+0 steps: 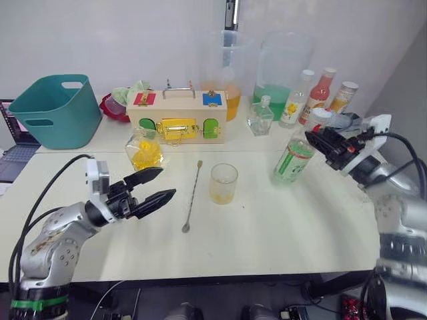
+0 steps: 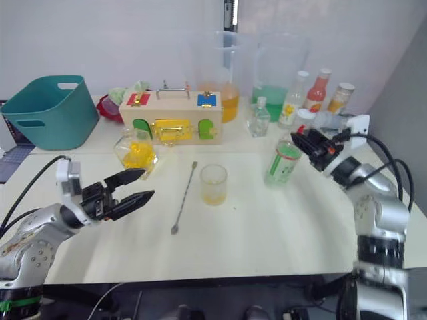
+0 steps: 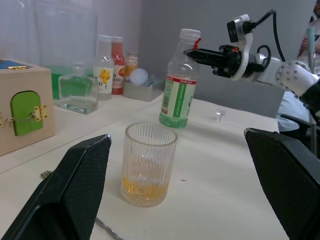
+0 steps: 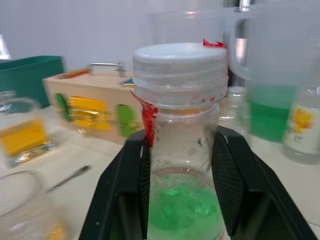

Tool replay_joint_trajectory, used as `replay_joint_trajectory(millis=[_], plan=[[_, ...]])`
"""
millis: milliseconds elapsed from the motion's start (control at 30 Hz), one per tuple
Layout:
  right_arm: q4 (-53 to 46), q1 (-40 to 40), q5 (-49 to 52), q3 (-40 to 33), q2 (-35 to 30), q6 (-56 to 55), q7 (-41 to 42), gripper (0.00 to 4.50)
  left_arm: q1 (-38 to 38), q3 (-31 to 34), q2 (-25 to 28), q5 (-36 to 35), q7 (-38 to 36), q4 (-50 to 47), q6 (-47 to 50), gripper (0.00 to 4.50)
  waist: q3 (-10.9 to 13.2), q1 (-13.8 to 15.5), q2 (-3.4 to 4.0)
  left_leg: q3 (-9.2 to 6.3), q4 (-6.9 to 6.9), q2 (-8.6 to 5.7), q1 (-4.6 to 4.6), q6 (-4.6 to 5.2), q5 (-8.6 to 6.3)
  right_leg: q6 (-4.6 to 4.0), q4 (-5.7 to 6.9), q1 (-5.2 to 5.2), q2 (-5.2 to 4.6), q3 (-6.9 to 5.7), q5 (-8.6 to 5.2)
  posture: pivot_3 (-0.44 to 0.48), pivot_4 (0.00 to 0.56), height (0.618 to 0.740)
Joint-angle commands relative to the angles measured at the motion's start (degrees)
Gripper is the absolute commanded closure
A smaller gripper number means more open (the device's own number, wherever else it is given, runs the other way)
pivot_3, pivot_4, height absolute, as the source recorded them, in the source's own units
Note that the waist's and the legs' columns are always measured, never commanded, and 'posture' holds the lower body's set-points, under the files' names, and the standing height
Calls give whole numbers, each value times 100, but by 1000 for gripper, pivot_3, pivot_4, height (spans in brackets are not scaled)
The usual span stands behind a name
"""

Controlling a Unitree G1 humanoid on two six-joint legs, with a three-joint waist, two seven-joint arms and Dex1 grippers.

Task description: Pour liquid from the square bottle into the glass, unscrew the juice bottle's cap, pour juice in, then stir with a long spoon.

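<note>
Juice bottle [image 1: 292,157] stands tilted on the bench [image 1: 280,233], its neck clamped between the right end effector [image 1: 319,138] fingers just under the juice bottle's cap [image 4: 178,65], which is still on; the fingers hide part of the neck. Square bottle [image 1: 143,149] sits near the wooden box [image 1: 177,117]. Left end effector [image 1: 157,187] hovers with fingers apart, holding nothing. Glass [image 1: 223,183], with a little yellow liquid, stands beside the long spoon [image 1: 192,196].
</note>
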Motion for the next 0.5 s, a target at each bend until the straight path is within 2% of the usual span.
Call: replay_joint_trajectory(millis=[33,133,200,333,500], plan=[[-1668,409,885,-138,135,503,-368,3315,-292,-102,108,-26,-276,171,55,0,0,3,0,0,0,0,-2,1,1,0,-3,-1,0,1,0,0,150,733],[-2800,914,1449,134,344,895,-657,3315,-475,-253,199,0,-558,348,174,0,0,7,0,1,0,-1,-3,0,0,0,-4,-2,0,1,0,0,150,733],[-3177,1082,1638,267,408,1027,-812,3315,-519,-300,226,-9,-650,398,207,0,0,9,0,0,0,-1,-2,-3,-2,0,-4,-2,2,1,0,0,150,733],[-3511,1293,1362,962,597,997,-957,3315,-543,-351,300,20,-784,409,284,0,0,20,-4,0,3,-1,-2,-14,-8,1,-8,0,2,1,-1,0,150,733],[-3469,1642,750,1559,679,625,-829,3316,-384,-298,364,31,-857,335,287,0,0,68,-4,1,4,-3,-3,-14,-9,2,-11,-1,2,2,-2,0,150,733]])
